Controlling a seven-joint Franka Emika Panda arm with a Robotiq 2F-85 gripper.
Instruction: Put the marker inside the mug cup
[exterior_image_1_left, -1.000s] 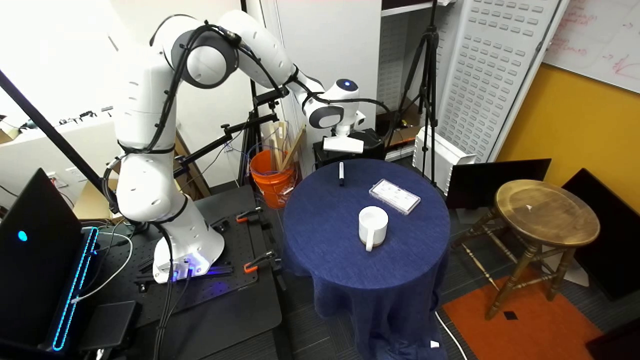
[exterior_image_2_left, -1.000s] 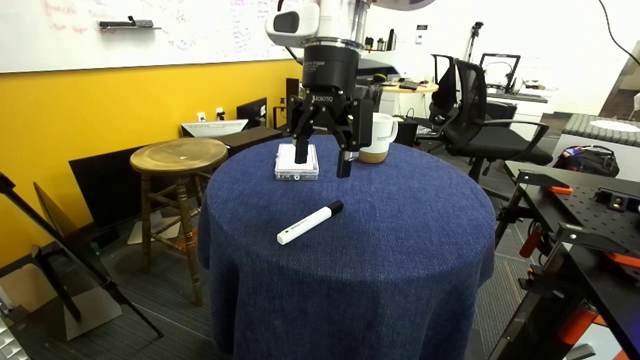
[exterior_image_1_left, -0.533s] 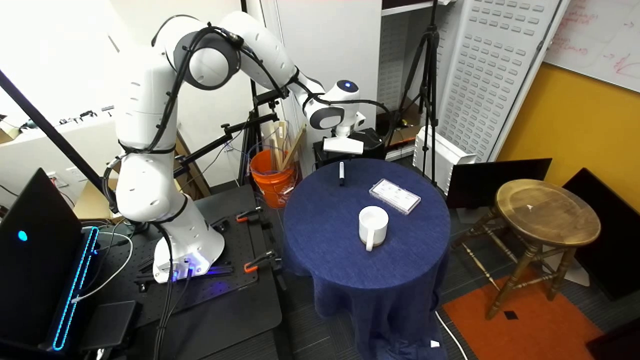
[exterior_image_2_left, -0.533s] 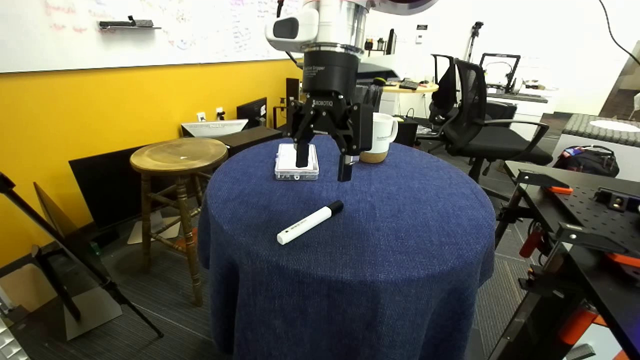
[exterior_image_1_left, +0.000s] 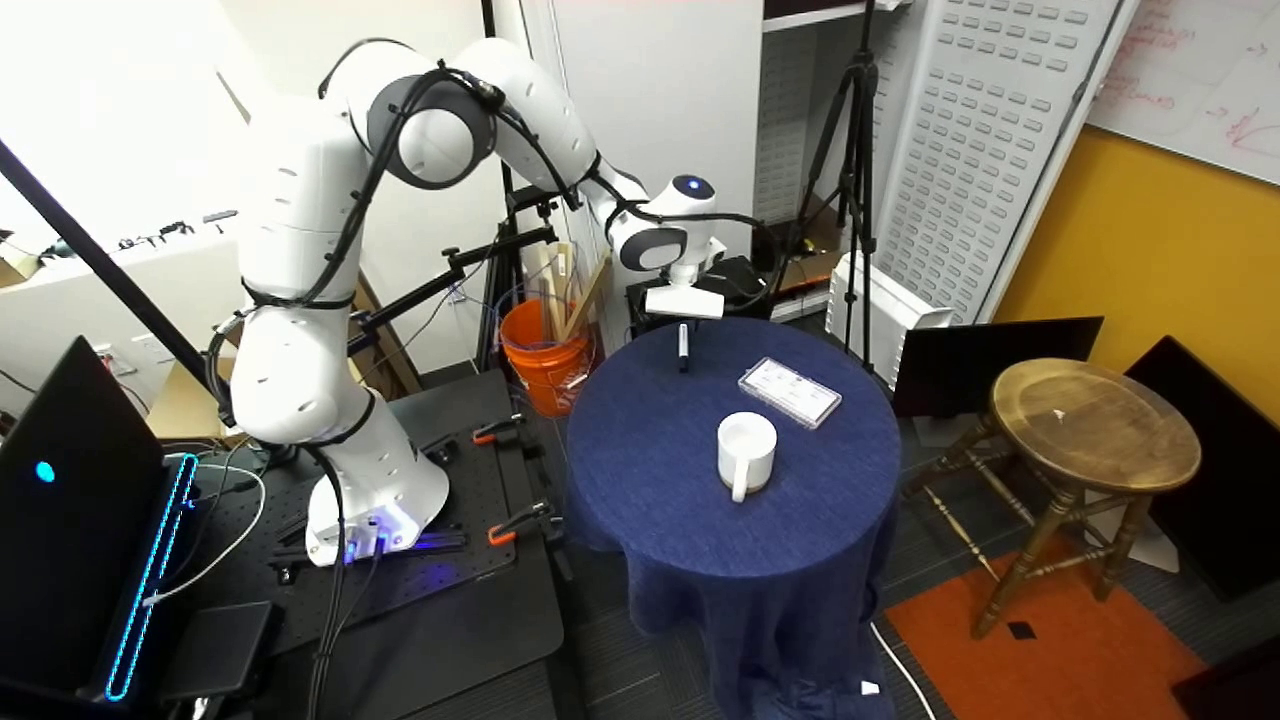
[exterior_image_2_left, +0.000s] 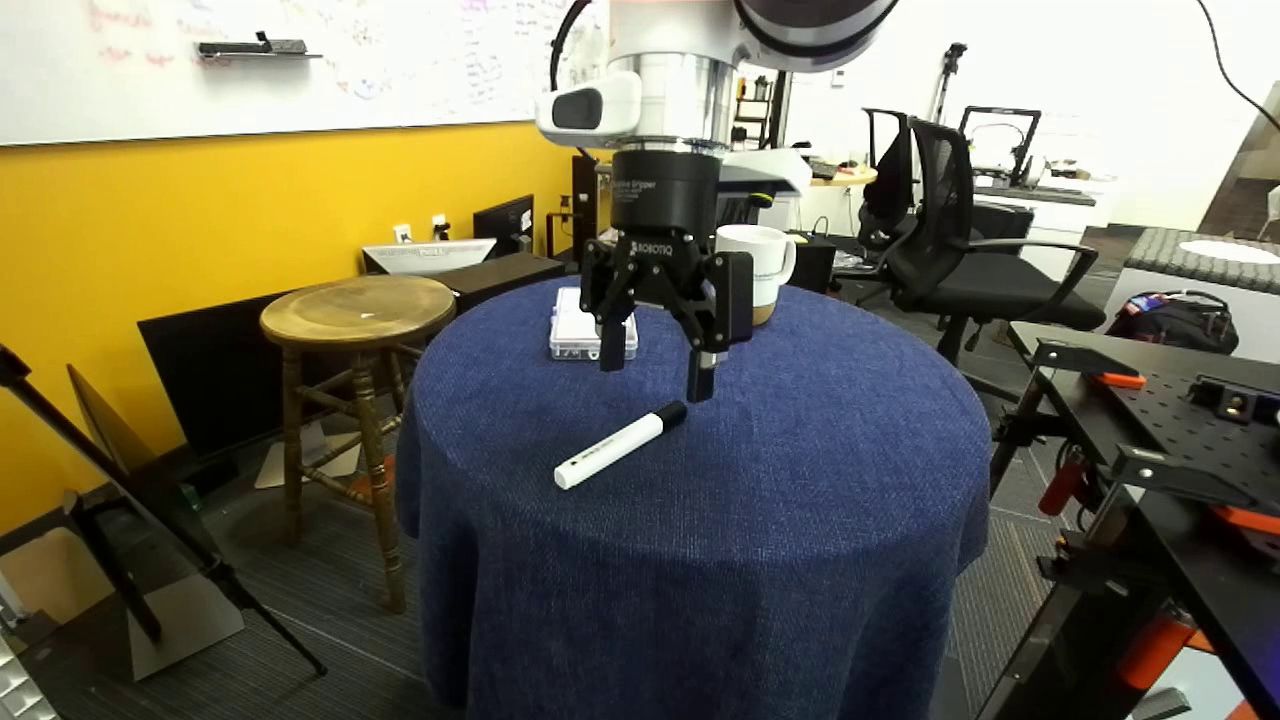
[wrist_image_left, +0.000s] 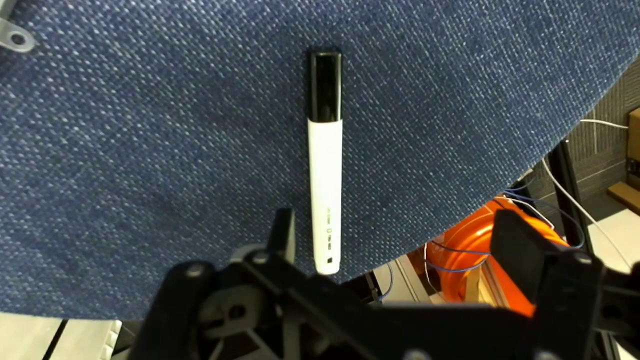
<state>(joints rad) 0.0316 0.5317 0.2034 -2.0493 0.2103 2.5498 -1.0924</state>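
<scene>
The marker (exterior_image_2_left: 608, 452), a white pen with a black cap, lies flat on the blue cloth table; it also shows in an exterior view (exterior_image_1_left: 683, 345) and the wrist view (wrist_image_left: 326, 185). The white mug cup (exterior_image_2_left: 764, 262), with a cork base, stands upright on the table, also in an exterior view (exterior_image_1_left: 745, 455). My gripper (exterior_image_2_left: 656, 367) is open and empty, pointing down above the table, apart from the marker. In the wrist view the open fingers (wrist_image_left: 395, 240) appear at the bottom, with the marker's white end between them, nearer one finger. The mug is out of the wrist view.
A clear flat box with a white top (exterior_image_1_left: 790, 392) lies on the table near the mug; the gripper partly covers it in an exterior view (exterior_image_2_left: 575, 340). The round table's cloth edge (wrist_image_left: 450, 230) is close to the marker. An orange bucket (exterior_image_1_left: 548, 365) stands on the floor beside it.
My gripper has moved down, closer to the table and the marker, most of it in the last half second. It stays open. The marker, mug and box have not moved.
</scene>
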